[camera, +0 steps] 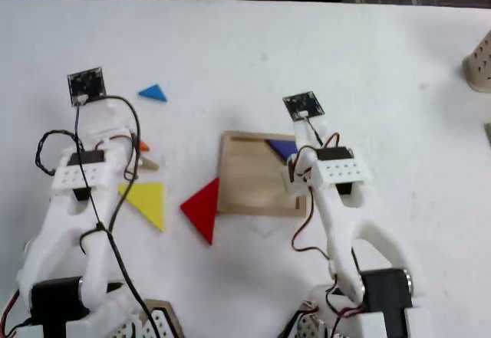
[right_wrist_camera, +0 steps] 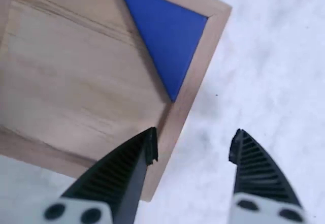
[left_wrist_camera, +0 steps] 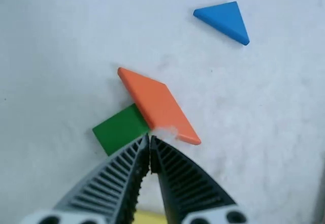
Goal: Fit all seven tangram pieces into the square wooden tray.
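The square wooden tray (camera: 249,196) lies mid-table with a dark blue triangle (camera: 282,148) in its far right corner. My right gripper (right_wrist_camera: 195,145) is open and straddles the tray's right rim (right_wrist_camera: 190,92), close to the blue triangle (right_wrist_camera: 167,36). My left gripper (left_wrist_camera: 150,140) is shut with nothing in it. Its tips touch the spot where an orange parallelogram (left_wrist_camera: 157,104) overlaps a green square (left_wrist_camera: 119,130). A light blue small triangle (camera: 153,93) lies farther back. A yellow triangle (camera: 146,201) and a red triangle (camera: 202,208) lie left of the tray.
A pegged wooden block (camera: 479,62) stands at the table's right edge. A brown object (camera: 165,315) sits by the left arm's base. The table's far edge runs along the top of the high view, and bare white table lies behind the tray.
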`<state>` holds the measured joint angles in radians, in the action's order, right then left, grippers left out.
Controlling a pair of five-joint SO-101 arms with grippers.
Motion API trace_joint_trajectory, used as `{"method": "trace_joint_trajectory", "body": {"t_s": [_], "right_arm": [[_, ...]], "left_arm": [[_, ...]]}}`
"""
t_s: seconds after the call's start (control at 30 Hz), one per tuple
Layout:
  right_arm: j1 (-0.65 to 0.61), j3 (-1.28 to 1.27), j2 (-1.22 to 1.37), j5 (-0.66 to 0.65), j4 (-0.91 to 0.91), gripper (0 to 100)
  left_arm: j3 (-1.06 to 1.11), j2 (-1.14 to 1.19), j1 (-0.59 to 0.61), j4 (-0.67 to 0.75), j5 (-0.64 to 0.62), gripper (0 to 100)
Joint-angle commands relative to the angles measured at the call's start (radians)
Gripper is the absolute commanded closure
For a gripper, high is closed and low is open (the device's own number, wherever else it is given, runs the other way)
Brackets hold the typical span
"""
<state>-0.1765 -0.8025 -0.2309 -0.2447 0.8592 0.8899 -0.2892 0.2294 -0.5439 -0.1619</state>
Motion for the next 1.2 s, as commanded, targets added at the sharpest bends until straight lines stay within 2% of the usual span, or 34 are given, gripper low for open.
{"method": "trace_joint_trajectory", "body": {"t_s": [0.0,0.07,0.17,0.37,0.7,0.97,1.17], "right_arm": [[0.05,-0.014,-0.099,-0.034,0.007,79.1],[0.081,-0.038,-0.139,-0.037,0.007,81.0],[0.111,-0.083,-0.177,-0.04,0.007,82.2],[0.122,-0.144,-0.2,-0.141,0.007,82.4],[0.122,-0.157,-0.197,-0.146,0.007,82.5],[0.116,-0.158,-0.197,-0.146,0.007,82.5],[0.116,-0.158,-0.197,-0.146,0.007,82.5]], "left_arm": [[-0.029,-0.047,0.053,0.018,0.002,94],[-0.043,-0.042,0.074,0.015,-0.003,86],[-0.044,-0.041,0.076,0.014,-0.077,79],[-0.109,-0.008,0.076,-0.052,-0.121,79],[-0.494,0.41,0.096,-0.209,-0.118,79],[-0.692,0.616,0.067,-0.219,-0.115,79],[-0.838,0.716,0.016,-0.393,-0.11,79]]}}
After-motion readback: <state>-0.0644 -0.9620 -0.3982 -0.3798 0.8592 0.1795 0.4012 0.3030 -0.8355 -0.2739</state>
